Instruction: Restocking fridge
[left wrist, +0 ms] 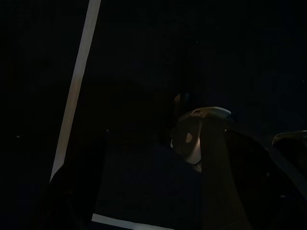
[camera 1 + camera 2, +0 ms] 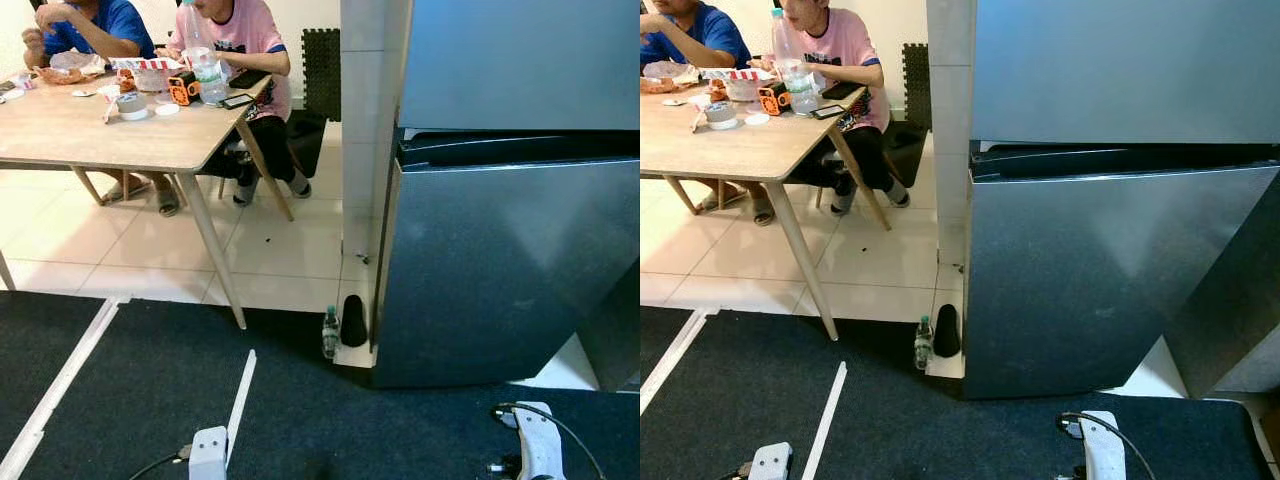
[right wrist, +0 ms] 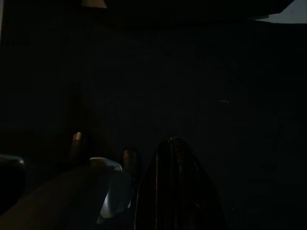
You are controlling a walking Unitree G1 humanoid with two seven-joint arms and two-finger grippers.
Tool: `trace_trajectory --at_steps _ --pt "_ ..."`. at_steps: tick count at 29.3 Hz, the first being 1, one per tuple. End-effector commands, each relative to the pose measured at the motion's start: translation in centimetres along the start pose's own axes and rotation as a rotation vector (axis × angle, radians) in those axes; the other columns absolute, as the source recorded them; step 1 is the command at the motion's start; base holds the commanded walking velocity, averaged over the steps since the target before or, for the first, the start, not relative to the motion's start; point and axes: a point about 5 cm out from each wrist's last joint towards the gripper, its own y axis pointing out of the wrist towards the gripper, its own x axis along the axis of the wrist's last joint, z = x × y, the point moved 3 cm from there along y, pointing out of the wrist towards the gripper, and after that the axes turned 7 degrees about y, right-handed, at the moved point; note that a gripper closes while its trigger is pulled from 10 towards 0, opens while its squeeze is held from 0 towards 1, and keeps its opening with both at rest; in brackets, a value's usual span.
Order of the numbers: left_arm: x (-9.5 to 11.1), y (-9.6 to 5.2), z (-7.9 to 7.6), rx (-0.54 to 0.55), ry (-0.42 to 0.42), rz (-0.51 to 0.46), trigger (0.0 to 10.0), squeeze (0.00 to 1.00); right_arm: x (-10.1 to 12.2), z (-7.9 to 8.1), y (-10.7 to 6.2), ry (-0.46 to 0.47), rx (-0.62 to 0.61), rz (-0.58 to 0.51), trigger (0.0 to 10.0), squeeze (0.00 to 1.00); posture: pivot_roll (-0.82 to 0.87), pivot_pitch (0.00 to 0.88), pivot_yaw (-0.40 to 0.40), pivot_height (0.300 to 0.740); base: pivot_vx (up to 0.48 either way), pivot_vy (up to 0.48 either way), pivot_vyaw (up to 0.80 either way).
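The steel fridge stands shut straight ahead on the dark carpet. A small bottle stands upright at its lower left corner, just beside a black object. Both arms hang low, well short of the bottle and fridge. The wrist views are too dark to tell how either gripper's fingers stand.

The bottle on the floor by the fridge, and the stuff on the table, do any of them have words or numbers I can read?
No text can be read anywhere.
Small bottle on the floor beside the fridge: its label is too small and blurred.
Big water bottle on the table: label blurred.
Red-and-white striped box: stripes, no legible words.
Orange gadget: no legible markings.
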Motion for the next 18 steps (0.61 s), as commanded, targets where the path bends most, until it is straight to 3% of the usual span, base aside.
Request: trace_trajectory --at_steps 1,15,18 --pt "-0.46 -0.04 -0.06 -0.001 0.018 0.018 10.0 0.00 -0.17 -0.01 -0.01 0.010 0.000 0.002 10.0 0.00 -0.05 0.000 0.021 0.740 0.000 0.000 0.00" --pt "-0.43 -0.07 0.10 -0.001 0.040 0.021 10.0 0.00 -0.21 0.11 0.00 0.010 0.007 0.000 10.0 0.00 -0.05 0.000 0.027 0.740 0.000 0.000 0.00" --pt "-0.44 -0.07 0.10 -0.001 0.039 0.022 10.0 0.00 -0.16 0.09 0.00 0.012 0.007 -0.002 10.0 0.00 -0.05 0.000 0.025 0.740 0.294 0.000 0.00"
